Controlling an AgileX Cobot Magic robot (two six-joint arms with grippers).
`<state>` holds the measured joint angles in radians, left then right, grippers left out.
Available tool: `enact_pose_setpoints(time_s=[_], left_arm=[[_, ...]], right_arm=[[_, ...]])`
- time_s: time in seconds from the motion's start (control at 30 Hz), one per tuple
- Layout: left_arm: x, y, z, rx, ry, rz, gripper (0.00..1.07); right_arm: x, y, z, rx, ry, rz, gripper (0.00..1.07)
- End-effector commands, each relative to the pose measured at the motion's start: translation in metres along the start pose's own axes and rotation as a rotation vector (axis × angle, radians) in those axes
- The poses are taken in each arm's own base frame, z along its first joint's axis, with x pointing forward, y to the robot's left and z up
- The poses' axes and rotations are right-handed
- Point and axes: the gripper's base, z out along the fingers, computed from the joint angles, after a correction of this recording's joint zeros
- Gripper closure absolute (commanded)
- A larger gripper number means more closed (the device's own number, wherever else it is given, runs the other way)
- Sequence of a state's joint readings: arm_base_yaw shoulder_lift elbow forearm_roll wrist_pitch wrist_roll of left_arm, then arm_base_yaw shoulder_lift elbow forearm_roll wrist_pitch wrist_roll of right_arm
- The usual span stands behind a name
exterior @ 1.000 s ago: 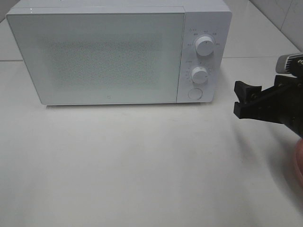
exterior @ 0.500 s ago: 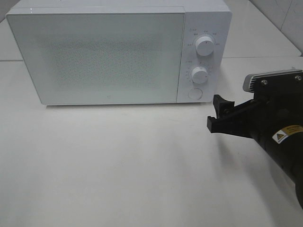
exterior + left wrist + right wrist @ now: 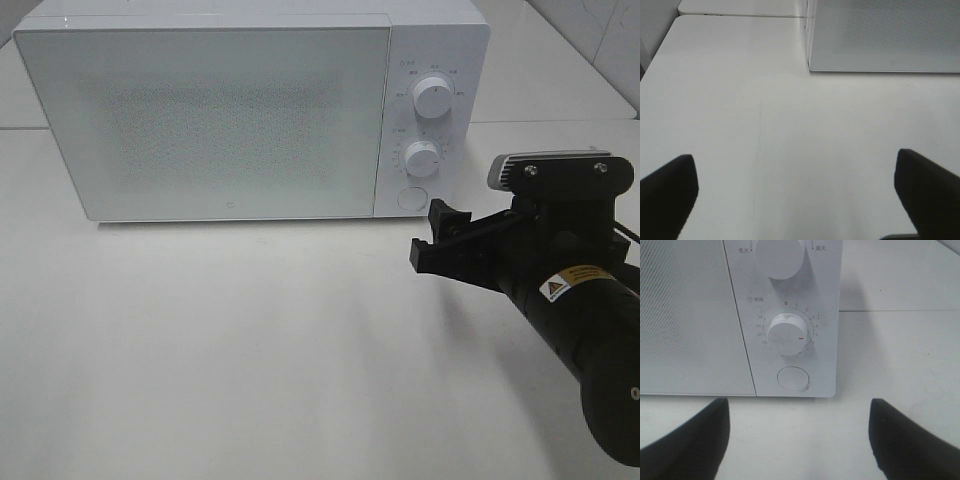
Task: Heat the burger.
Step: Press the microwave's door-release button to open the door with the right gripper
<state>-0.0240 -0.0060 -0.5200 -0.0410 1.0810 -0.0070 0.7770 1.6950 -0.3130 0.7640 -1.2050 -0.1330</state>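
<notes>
While the high camera takes in the whole white microwave (image 3: 230,110) with its door shut, only the right wrist view shows the panel closely: the lower knob (image 3: 787,334) carries a red mark and the round button (image 3: 793,378) sits just under it. The left gripper (image 3: 795,200) shows in its own wrist view alone, fingers spread wide with nothing between them, over bare table to the near left of the microwave's door corner. The burger is out of sight in all three views. The white table (image 3: 250,350) has a seam running behind the microwave, and a pale tiled wall (image 3: 600,40) stands at the far right. The right arm reaches in from the near right, and the right gripper (image 3: 430,238) points far-left at the button, near it but apart, jaws released and empty.
</notes>
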Motion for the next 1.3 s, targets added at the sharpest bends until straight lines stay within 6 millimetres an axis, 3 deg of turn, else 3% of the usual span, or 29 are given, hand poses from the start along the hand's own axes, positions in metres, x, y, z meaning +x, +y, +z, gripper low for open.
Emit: enact_pose_setpoints(time_s=[0.03, 0.1, 0.2, 0.27, 0.3, 0.37, 0.4, 0.47, 0.57, 0.6, 0.67, 0.73, 0.83, 1.13, 1.3], left_arm=[[0.001, -0.001, -0.002, 0.01, -0.032, -0.003, 0.06], [0.001, -0.001, -0.002, 0.01, -0.032, -0.003, 0.06], [0.001, -0.001, -0.002, 0.01, -0.032, -0.003, 0.06], [0.001, -0.001, -0.002, 0.01, -0.032, -0.003, 0.06], [0.001, -0.001, -0.002, 0.01, -0.032, -0.003, 0.06], [0.001, -0.001, -0.002, 0.01, -0.032, -0.003, 0.06], [0.001, -0.001, -0.002, 0.01, -0.032, -0.003, 0.06], [0.001, -0.001, -0.002, 0.01, -0.032, -0.003, 0.06], [0.001, -0.001, -0.002, 0.01, -0.032, -0.003, 0.06], [0.001, -0.001, -0.002, 0.01, -0.032, -0.003, 0.06], [0.001, -0.001, -0.002, 0.01, -0.032, -0.003, 0.06], [0.001, -0.001, -0.002, 0.01, -0.032, -0.003, 0.06], [0.001, -0.001, -0.002, 0.01, -0.032, -0.003, 0.06], [0.001, -0.001, -0.002, 0.01, -0.032, -0.003, 0.06], [0.001, -0.001, -0.002, 0.01, -0.032, -0.003, 0.06]], right_arm=[[-0.006, 0.001, 0.001, 0.001, -0.057, 0.091, 0.38], [-0.006, 0.001, 0.001, -0.004, -0.057, 0.256, 0.44], [-0.006, 0.001, 0.001, -0.006, -0.056, 0.319, 0.47], [-0.006, 0.001, 0.001, -0.013, -0.056, 0.579, 0.59], [-0.006, 0.001, 0.001, -0.013, -0.056, 0.579, 0.59], [-0.006, 0.001, 0.001, -0.019, -0.054, 0.788, 0.69], [-0.006, 0.001, 0.001, -0.019, -0.054, 0.788, 0.69], [-0.006, 0.001, 0.001, -0.026, -0.052, 1.019, 0.79], [-0.006, 0.001, 0.001, -0.028, -0.051, 1.091, 0.82], [-0.006, 0.001, 0.001, -0.031, -0.05, 1.21, 0.87], [-0.006, 0.001, 0.001, -0.032, -0.05, 1.259, 0.89], [-0.002, 0.001, 0.001, -0.008, -0.007, 1.46, 1.0], [0.003, 0.002, 0.001, 0.024, 0.038, 1.518, 1.07], [0.014, -0.001, 0.006, 0.092, 0.048, 1.574, 1.07], [0.023, 0.008, 0.019, 0.1, 0.049, 1.584, 1.07]])
